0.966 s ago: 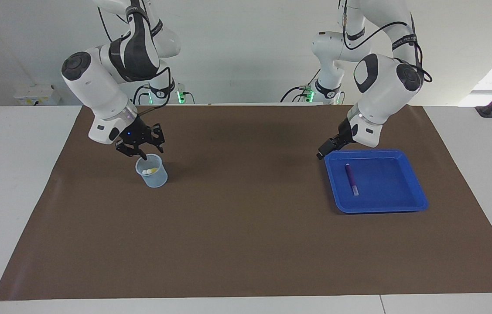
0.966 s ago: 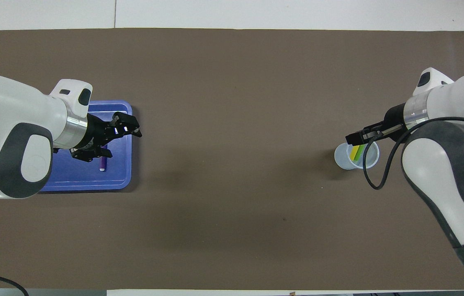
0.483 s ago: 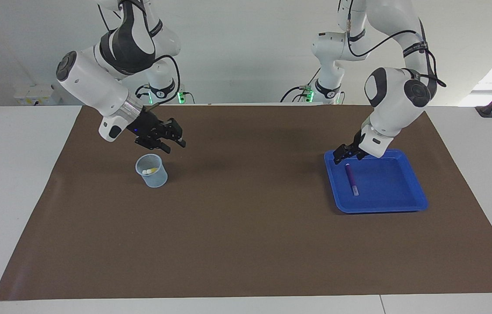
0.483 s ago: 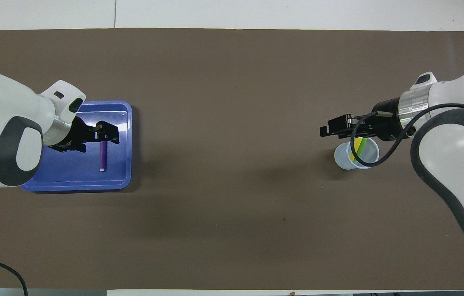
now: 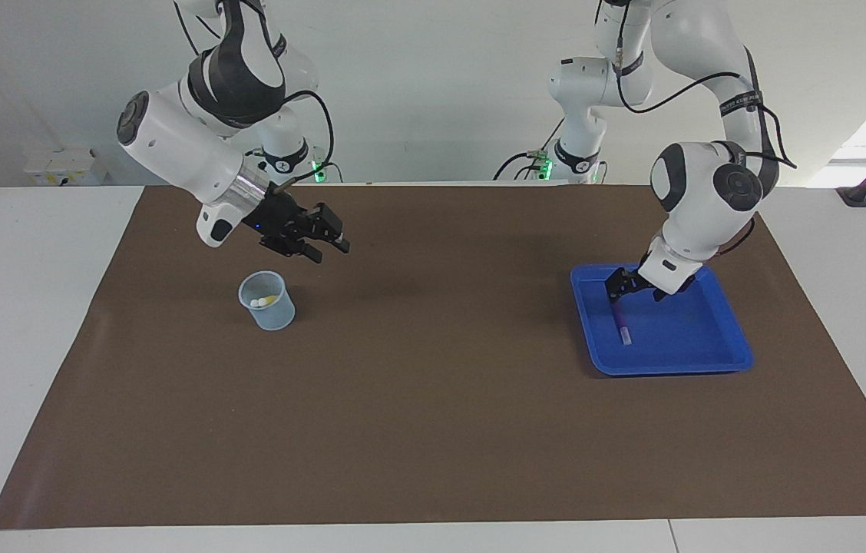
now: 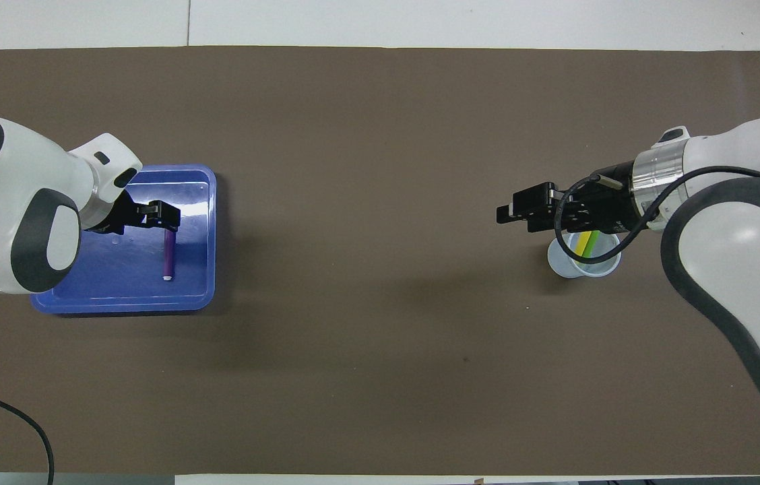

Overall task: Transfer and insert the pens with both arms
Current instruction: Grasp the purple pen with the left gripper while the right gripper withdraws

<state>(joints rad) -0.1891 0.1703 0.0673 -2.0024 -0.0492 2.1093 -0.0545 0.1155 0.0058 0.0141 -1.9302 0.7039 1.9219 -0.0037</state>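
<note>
The purple pen [image 5: 620, 321] [image 6: 168, 256] lies in the blue tray [image 5: 702, 361] [image 6: 117, 300] toward the left arm's end of the table. My left gripper [image 5: 635, 293] [image 6: 144, 221] hangs low over the tray, open, with one fingertip above the pen's end that is farther from the robots; whether it touches the pen I cannot tell. A clear cup [image 5: 268, 311] [image 6: 563, 264] toward the right arm's end holds the yellow pen [image 6: 582, 245] and the green pen [image 6: 593, 238]. My right gripper [image 5: 330, 252] [image 6: 515, 217] is open and empty, in the air beside the cup toward the table's middle.
A brown mat [image 5: 433, 430] [image 6: 380, 377] covers most of the white table and carries the tray and the cup. Black cables loop along both arms, one of them over the cup in the overhead view.
My right gripper has risen off the cup, swung toward the table's middle and opened wider. My left gripper has moved in over the tray and come down toward the purple pen's end.
</note>
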